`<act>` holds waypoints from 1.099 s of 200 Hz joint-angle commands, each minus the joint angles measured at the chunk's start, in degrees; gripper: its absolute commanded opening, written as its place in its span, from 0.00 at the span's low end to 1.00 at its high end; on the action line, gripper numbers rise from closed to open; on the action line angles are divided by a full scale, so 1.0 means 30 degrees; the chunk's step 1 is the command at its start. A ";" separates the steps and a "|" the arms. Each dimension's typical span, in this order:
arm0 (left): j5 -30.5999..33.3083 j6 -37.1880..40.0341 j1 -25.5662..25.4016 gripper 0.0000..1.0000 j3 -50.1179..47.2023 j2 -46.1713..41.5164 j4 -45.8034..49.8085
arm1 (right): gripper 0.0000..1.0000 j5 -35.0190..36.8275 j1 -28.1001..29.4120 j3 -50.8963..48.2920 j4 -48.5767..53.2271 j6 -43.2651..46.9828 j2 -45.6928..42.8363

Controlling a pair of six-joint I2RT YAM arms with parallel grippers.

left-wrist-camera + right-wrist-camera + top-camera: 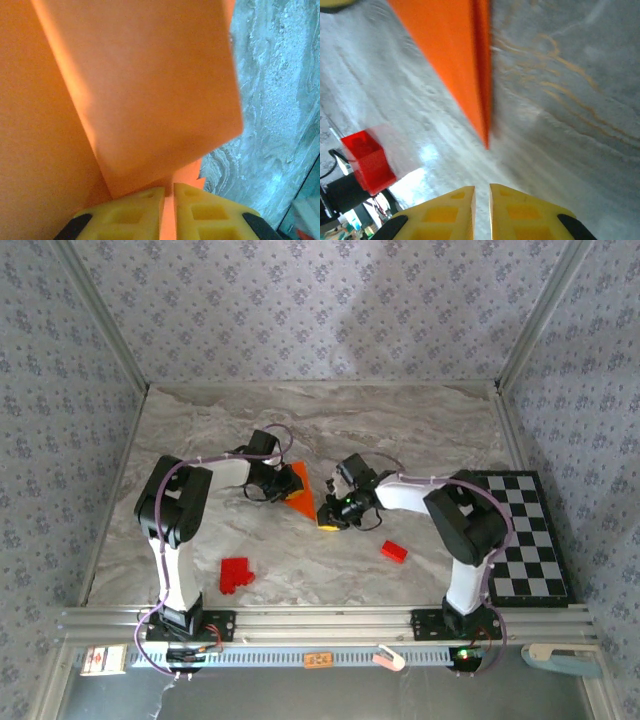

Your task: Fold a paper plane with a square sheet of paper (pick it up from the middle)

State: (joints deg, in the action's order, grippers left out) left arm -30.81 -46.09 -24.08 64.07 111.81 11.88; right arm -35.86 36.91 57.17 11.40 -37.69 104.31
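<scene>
The orange paper (pixel 301 491), folded to a narrow point, rises off the marble table (pixel 400 430) at mid-table. My left gripper (pixel 280 480) is slightly open at its left edge. In the left wrist view the yellow fingers (pixel 135 210) stand slightly apart over the orange paper, and broad creased panels of the paper (pixel 150 90) spread ahead of the left gripper (pixel 169 189). My right gripper (pixel 329 521) sits just right of the paper's lower tip. In the right wrist view the right gripper (pixel 481 189) has its jaws almost together with bare table between them, and the paper's point (pixel 482 125) hangs ahead without touching.
A cluster of red blocks (pixel 235 575) lies front left and a single red block (pixel 393 551) front right of centre; a red block (pixel 367 160) shows left of the right fingers. The chequered board (pixel 525 535) lies at the right edge. Patterned walls enclose the table.
</scene>
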 commanded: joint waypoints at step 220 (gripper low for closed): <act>-0.0475 0.1620 0.0228 0.27 -0.0731 -0.3336 -0.1060 | 0.09 0.4247 0.0126 0.3884 0.4917 0.2770 0.3879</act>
State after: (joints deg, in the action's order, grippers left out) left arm -31.68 -44.38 -24.23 63.79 105.10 12.05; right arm -27.38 37.74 70.98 17.61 -31.73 114.76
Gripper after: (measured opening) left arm 0.269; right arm 0.088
